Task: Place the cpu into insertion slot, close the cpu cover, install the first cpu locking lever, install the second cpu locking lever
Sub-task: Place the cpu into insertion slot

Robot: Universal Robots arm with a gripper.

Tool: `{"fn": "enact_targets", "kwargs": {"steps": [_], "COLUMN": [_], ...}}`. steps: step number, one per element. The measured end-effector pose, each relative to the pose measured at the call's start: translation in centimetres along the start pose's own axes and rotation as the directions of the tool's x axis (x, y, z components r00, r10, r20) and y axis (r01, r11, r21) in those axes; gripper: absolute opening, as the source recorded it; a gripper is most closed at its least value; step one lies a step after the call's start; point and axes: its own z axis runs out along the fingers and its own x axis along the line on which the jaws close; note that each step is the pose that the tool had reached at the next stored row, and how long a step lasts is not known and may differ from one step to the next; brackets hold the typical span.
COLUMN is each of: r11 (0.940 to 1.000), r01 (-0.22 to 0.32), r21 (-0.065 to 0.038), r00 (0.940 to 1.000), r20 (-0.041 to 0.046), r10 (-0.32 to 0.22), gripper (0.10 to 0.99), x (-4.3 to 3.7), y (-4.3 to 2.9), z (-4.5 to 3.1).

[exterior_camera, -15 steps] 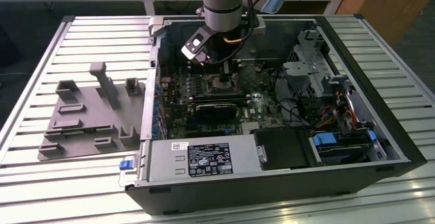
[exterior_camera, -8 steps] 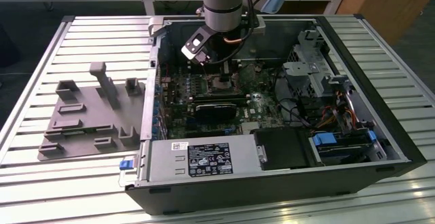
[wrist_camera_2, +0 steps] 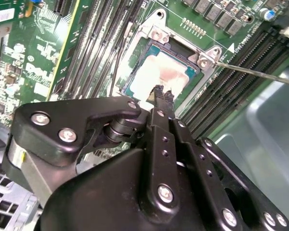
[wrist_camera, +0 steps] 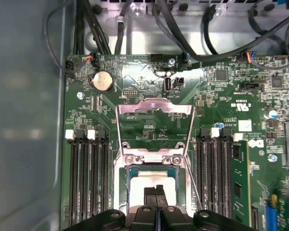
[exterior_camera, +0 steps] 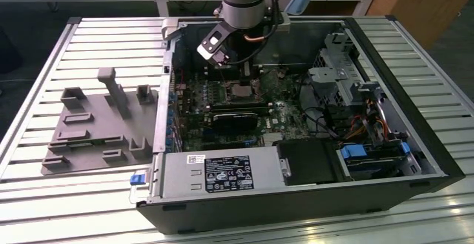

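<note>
hovering over the insertion slot (wrist_camera_2: 156,32), the gripper (wrist_camera: 156,189) has its 2 black fingertips pressed together with nothing between them. the tips sit at or just above the middle of the cpu (wrist_camera: 139,185). the cpu lies flat inside the slot, pale top up. the cpu cover (wrist_camera: 154,107) stands swung back on its hinge, clear of the slot and over the green motherboard (wrist_camera: 135,82) beside it. 1 thin locking lever (wrist_camera_2: 253,73) angles away from a corner of the slot. around the slot, the open computer case (exterior_camera: 296,211) holds the board.
</note>
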Motion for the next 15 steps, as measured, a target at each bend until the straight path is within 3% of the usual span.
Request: {"fn": "enact_targets", "kwargs": {"steps": [15], "r11": [1.0], "r01": [0.0], "r21": [0.0], "r00": [1.0], "r20": [0.0], "r10": [0.0], "gripper": [0.106], "x": [0.05], "y": [0.35], "z": [-3.86]}}
